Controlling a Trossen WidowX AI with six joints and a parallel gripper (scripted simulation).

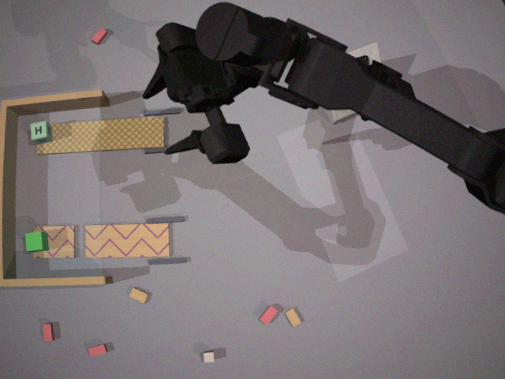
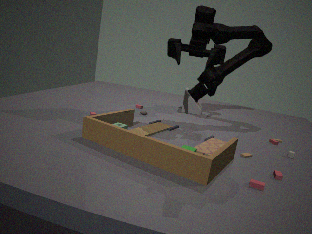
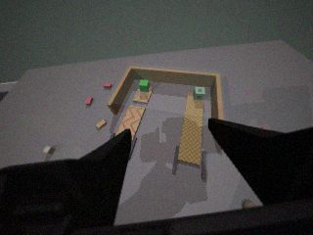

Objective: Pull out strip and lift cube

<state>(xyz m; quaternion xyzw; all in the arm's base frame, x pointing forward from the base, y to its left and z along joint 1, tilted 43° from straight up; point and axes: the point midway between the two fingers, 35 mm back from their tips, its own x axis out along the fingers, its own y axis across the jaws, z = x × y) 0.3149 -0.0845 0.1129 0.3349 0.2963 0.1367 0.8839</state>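
While your black parallel-jaw gripper [image 1: 157, 122] hangs high above the table with its jaws spread wide and nothing between them, you are in the approach step: no strip has been pulled yet. Your target is the unbroken tan strip with the fine crosshatch pattern [image 1: 102, 135], lying between two short dark grey rails inside the open-fronted tan wooden frame [image 1: 8, 179]. At its far end, close to the frame's back wall, sits the pale green cube marked H [image 1: 39, 131]. Leave alone the tan strip with the purple zigzag pattern [image 1: 126, 240]; it is cut in two, with a visible gap, and its inner piece carries a plain bright green cube [image 1: 35, 241] without any label.

From the top view, your gripper sits just past the near, open end of the crosshatched strip, and the exterior view shows it well above the table. Your next move, as I judge it, is to descend onto that near end, staying between the rails, then draw the strip out of the frame's mouth smoothly so the cube rides along without toppling. Only after that should you close on the cube.

Around you, the grey matte table [image 2: 50, 161] carries scattered small blocks, red, orange and off-white, well apart from the frame. A dull green wall stands behind, darker on one side, and the arm throws broad overlapping shadows.
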